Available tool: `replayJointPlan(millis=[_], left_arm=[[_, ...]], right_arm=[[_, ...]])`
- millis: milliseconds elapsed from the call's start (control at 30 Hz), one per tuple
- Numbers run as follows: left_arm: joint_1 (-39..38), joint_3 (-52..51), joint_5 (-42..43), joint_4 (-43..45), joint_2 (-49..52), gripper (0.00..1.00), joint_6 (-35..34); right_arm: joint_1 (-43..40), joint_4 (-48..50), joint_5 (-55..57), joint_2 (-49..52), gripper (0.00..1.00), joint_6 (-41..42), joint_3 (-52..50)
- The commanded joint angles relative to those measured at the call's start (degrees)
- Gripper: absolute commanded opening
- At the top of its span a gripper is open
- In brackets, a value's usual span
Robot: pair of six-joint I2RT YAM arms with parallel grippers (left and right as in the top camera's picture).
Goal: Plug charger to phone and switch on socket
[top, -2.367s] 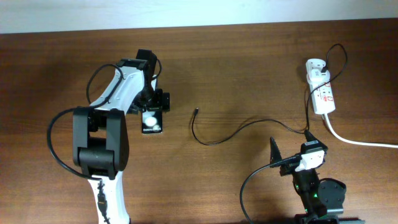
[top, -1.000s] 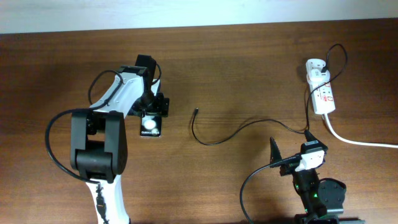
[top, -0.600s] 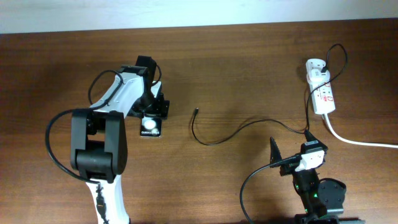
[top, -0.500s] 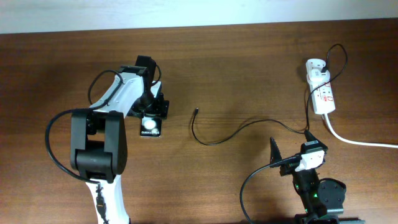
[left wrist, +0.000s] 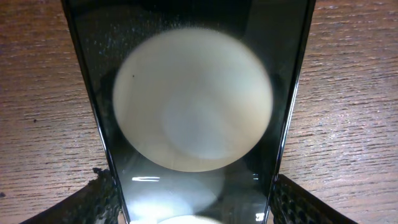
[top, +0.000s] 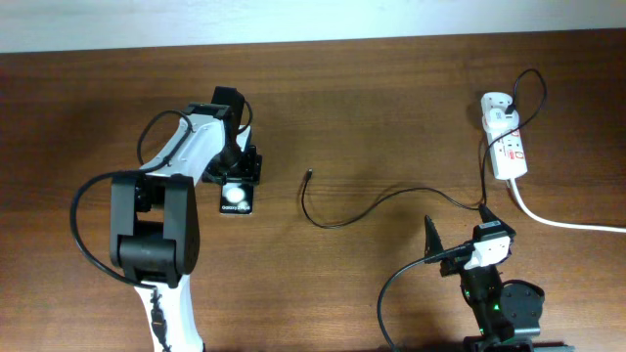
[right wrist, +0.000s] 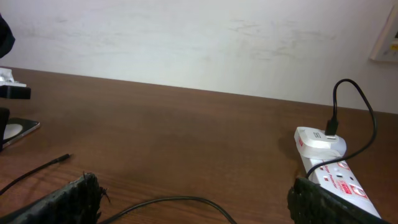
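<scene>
The left gripper is straddling the phone, lying flat left of centre; whether the pads are pinching it cannot be told. The right gripper is hanging wide, empty. Risk: an uneven pinch twisting the phone away from the charger.

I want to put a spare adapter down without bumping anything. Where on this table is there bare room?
Free: the back strip of wood between the left arm and the socket; the front middle, below the charger loop, left of the right arm. Crowded: the phone under the left gripper, and the right edge, with socket and white cord.
</scene>
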Motion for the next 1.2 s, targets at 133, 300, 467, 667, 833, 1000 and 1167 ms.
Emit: replayJointPlan(millis=[133,300,467,667,833,1000,1167], left_arm=[[-0.1,9.0,4.5,-6.8,2.6,0.71,-0.1],[-0.1,10.8,4.5,-7.7,2.6,0.71,-2.0],[-0.1,14.6,8.2,-8.0,2.6,0.69,-2.0],[-0.1,19.4,8.5,-10.5,-2.6,0.64,-2.0],[-0.1,19.4,11.4,-13.1,-8.4,0.59,-2.2],[-0.1,19.4,15.1,-14.4,-8.7,0.46,-4.0],[-0.1,19.4,19.7,-14.8,-8.7,0.31,-4.7]], right_arm=[[0.0,-0.3,-0.5,-0.1,0.99,0.5,-0.3],[0.0,-0.3,-0.5,-0.1,0.99,0.5,-0.3],[0.0,-0.3,-0.5,-0.1,0.99,0.5,-0.3],[0.0,-0.3,-0.5,-0.1,0.99,0.5,-0.3],[0.0,-0.3,-0.5,-0.1,0.99,0.5,-0.3],[0.0,-0.3,-0.5,-0.1,0.99,0.5,-0.3],[0.0,-0.3,-0.5,-0.1,0.99,0.5,-0.3]])
